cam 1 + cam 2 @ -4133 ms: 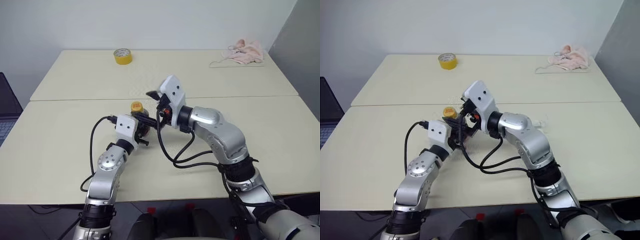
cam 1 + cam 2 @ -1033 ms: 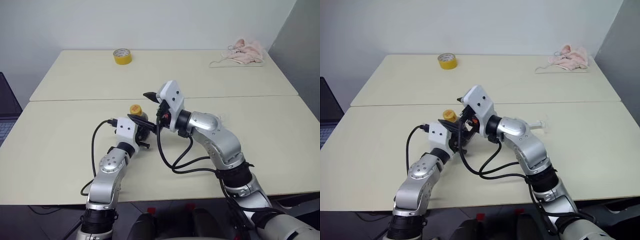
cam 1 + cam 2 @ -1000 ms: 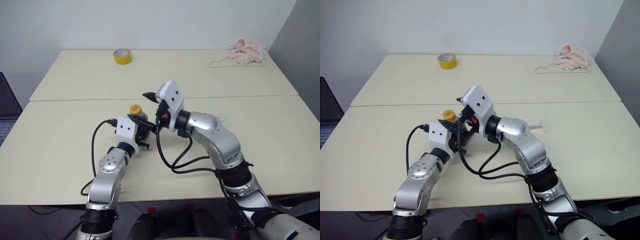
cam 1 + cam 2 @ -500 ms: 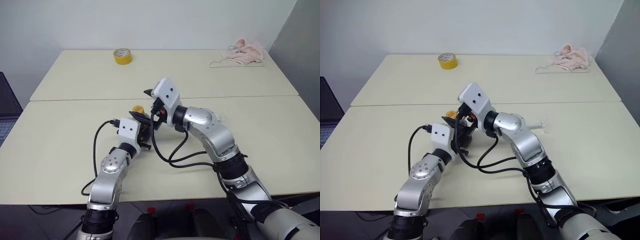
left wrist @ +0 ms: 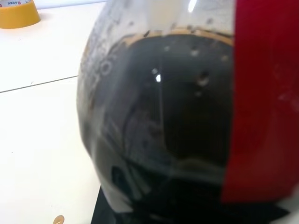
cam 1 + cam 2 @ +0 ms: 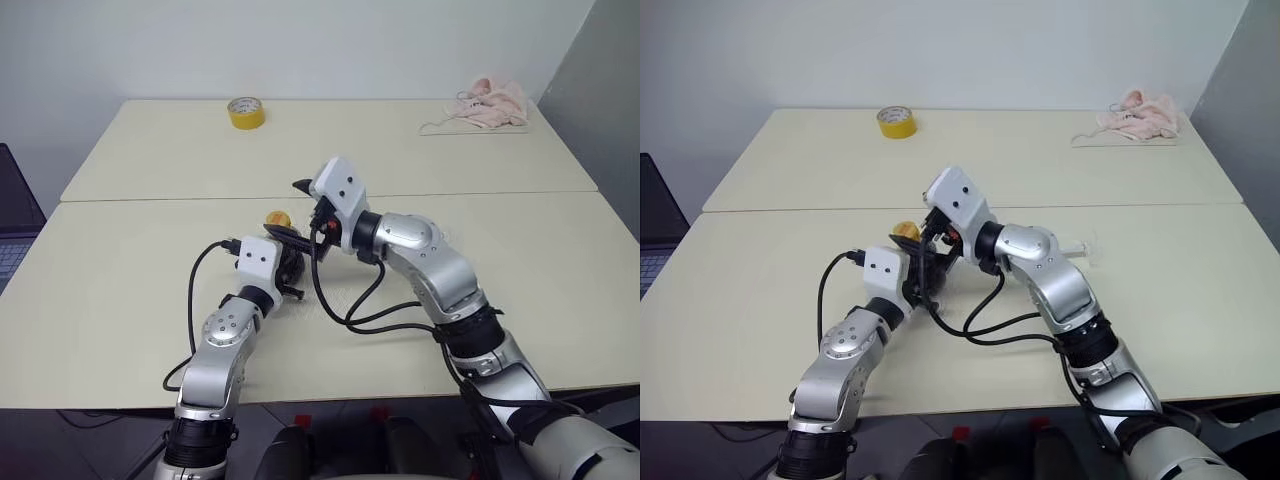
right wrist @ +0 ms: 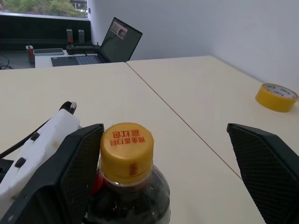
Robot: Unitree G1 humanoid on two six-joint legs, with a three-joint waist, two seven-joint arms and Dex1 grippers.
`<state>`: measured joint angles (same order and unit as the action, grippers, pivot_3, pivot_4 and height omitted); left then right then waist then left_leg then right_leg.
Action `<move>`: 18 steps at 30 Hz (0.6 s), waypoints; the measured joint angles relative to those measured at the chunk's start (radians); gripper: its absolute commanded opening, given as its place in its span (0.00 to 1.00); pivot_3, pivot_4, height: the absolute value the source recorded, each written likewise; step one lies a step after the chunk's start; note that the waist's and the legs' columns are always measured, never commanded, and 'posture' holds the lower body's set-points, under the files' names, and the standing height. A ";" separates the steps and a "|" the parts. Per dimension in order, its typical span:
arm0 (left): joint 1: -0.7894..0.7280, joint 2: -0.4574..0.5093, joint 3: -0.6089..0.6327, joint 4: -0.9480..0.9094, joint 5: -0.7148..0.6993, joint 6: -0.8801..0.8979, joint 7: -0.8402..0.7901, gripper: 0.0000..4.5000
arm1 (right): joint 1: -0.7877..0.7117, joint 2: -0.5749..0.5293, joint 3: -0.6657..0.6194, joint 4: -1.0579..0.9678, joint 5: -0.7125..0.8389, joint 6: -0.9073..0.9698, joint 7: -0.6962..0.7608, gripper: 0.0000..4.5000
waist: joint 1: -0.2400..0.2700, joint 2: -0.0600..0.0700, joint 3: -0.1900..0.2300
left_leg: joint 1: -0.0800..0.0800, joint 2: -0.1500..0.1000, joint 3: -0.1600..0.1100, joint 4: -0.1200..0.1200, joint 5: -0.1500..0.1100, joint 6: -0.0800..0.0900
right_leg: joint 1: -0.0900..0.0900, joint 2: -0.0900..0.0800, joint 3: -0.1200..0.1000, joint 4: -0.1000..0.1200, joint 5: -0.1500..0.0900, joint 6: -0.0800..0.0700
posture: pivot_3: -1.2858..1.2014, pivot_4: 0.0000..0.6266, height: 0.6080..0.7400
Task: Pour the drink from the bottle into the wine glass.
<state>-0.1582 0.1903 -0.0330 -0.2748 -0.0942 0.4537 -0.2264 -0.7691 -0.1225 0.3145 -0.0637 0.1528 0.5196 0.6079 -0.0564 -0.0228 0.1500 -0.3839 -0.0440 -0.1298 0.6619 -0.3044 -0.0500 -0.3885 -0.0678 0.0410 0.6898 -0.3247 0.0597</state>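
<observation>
Compared with a second ago, the right gripper (image 7: 163,172) has edged away from the bottle (image 7: 127,186), jaws spread wide either side of its yellow cap (image 6: 276,218), gripping nothing. The left gripper (image 6: 287,262) stays level, jaws clamped on the bottle, upright near the surface (image 6: 120,280) seam. The drink (image 5: 159,126) fills its body.
</observation>
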 measured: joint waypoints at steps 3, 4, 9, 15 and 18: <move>0.000 -0.001 -0.001 0.000 0.000 0.001 0.000 0.18 | 0.004 -0.017 -0.002 -0.014 0.021 0.013 0.002 1.00 | 0.000 0.000 0.000 | 0.000 0.000 0.000 0.000 0.000 0.000 | 0.000 0.000 0.000 0.000 0.000 0.000 | 0.52 0.24 1.00; 0.000 -0.002 -0.001 0.000 0.000 0.001 0.000 0.18 | 0.004 -0.022 -0.003 -0.016 0.027 0.016 0.002 1.00 | 0.000 0.000 0.000 | 0.000 0.000 0.000 0.000 0.000 0.000 | 0.000 0.000 0.000 0.000 0.000 0.000 | 0.52 0.24 1.00; 0.000 -0.002 0.004 0.000 -0.002 0.003 0.005 0.18 | 0.010 -0.060 -0.014 -0.034 0.036 0.017 0.002 1.00 | 0.000 0.000 0.000 | 0.000 0.000 0.000 0.000 0.000 0.000 | 0.000 0.000 0.000 0.000 0.000 0.000 | 0.52 0.24 1.00; 0.007 0.000 0.023 0.000 -0.002 0.003 0.011 0.17 | 0.016 -0.127 -0.087 -0.034 0.028 0.030 0.000 1.00 | 0.003 0.000 0.000 | 0.000 0.000 0.001 0.000 0.000 0.000 | 0.000 0.000 0.000 -0.001 0.000 0.000 | 0.52 0.24 1.00; 0.006 -0.001 0.021 0.000 -0.002 0.003 0.011 0.17 | 0.027 -0.126 -0.078 -0.048 0.029 0.039 0.015 1.00 | 0.001 0.000 0.000 | 0.000 0.000 0.001 0.000 0.000 0.000 | 0.000 0.000 0.000 0.000 0.000 0.000 | 0.52 0.24 1.00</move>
<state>-0.1519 0.1889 -0.0120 -0.2753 -0.0965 0.4570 -0.2158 -0.7417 -0.2487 0.2367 -0.1119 0.1814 0.5583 0.6227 -0.0552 -0.0228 0.1500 -0.3839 -0.0436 -0.1292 0.6616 -0.3044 -0.0500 -0.3883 -0.0678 0.0412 0.6894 -0.3247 0.0597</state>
